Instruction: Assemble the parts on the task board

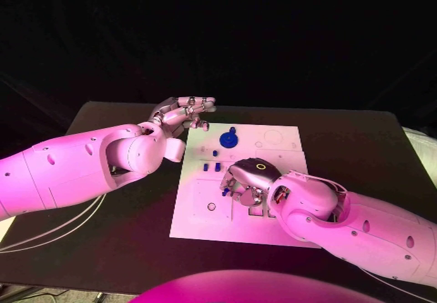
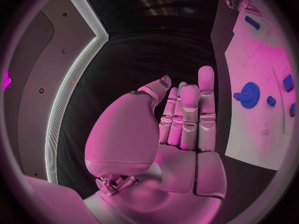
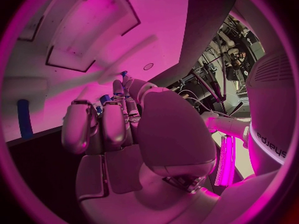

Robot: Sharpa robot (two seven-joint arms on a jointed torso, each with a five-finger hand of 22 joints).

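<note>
While the task board (image 1: 205, 214) lies flat on the black tabletop (image 1: 109, 240), we read the scene from its left side to its right. Off the board's far-left corner, the left robot hand (image 1: 185, 110) hovers raised, its fingers extended close together and holding nothing, as the left wrist view (image 2: 181, 124) confirms. Just inside that corner, the blue gear (image 1: 228, 137) lies on the board, with a small blue part (image 1: 204, 125) beside it toward the left hand. Nearer the board's middle, short blue pegs (image 1: 212, 167) stand together. Over the middle of the board, the right robot hand (image 1: 244, 183) is lowered with its fingers curled downward close to the surface; in the right wrist view (image 3: 118, 129) a small blue piece (image 3: 104, 99) shows at the fingertips, but we cannot tell whether the hand grips it or only reaches over it. A long blue part (image 3: 24, 118) also lies on the board in that view.

We judge the main risk to be misalignment: should the right hand press a part down off its seat, the part may jam or skid away. The curled fingers could also knock over the nearby pegs.
</note>
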